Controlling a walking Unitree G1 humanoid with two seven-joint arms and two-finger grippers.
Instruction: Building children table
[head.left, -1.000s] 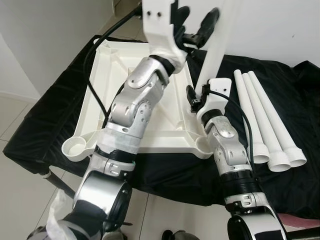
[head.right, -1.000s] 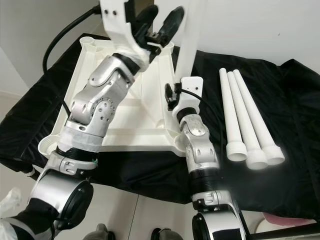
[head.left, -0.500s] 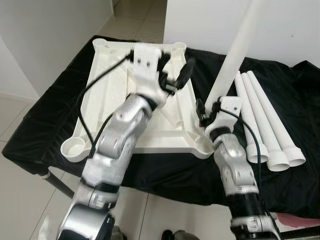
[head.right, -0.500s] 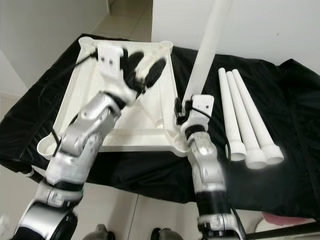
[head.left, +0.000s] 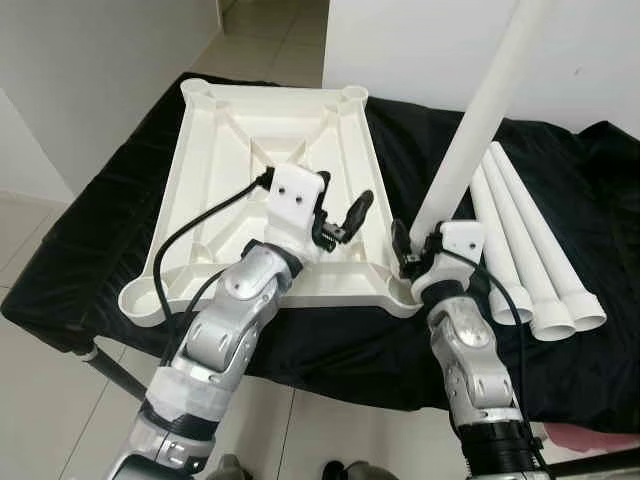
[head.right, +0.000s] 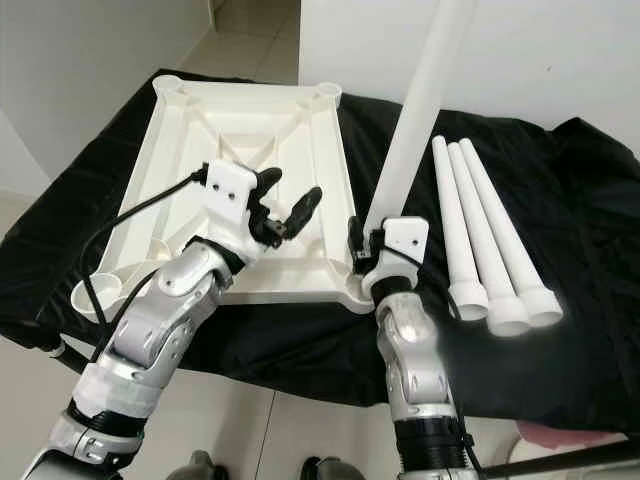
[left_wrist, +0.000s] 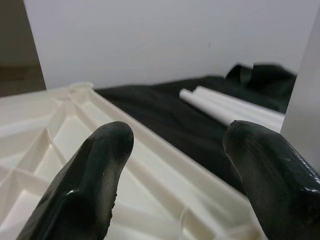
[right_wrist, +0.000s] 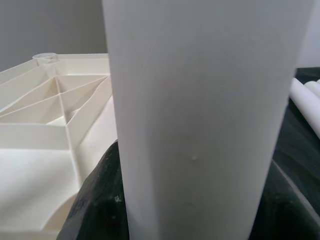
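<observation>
A white tabletop (head.left: 260, 130) lies underside up on a black cloth, with a round socket at each corner. My right gripper (head.left: 412, 248) is shut on a white table leg (head.left: 480, 110) that leans up and to the right. The leg's lower end is hidden behind the gripper, close to the near right corner socket (head.left: 405, 292). In the right wrist view the leg (right_wrist: 200, 100) stands between the fingers, beside the tabletop (right_wrist: 45, 115). My left gripper (head.left: 340, 207) hangs open over the near right part of the tabletop, holding nothing; its fingers (left_wrist: 85, 175) are spread wide.
Three more white legs (head.left: 530, 240) lie side by side on the cloth to the right of the tabletop. The black cloth (head.left: 120, 170) covers a low stand with tiled floor (head.left: 40, 380) around it. A white wall (head.left: 600, 60) rises behind.
My left arm has come down from high in front of the camera to just over the tabletop's near right part. The right gripper has tilted the leg further to the right.
</observation>
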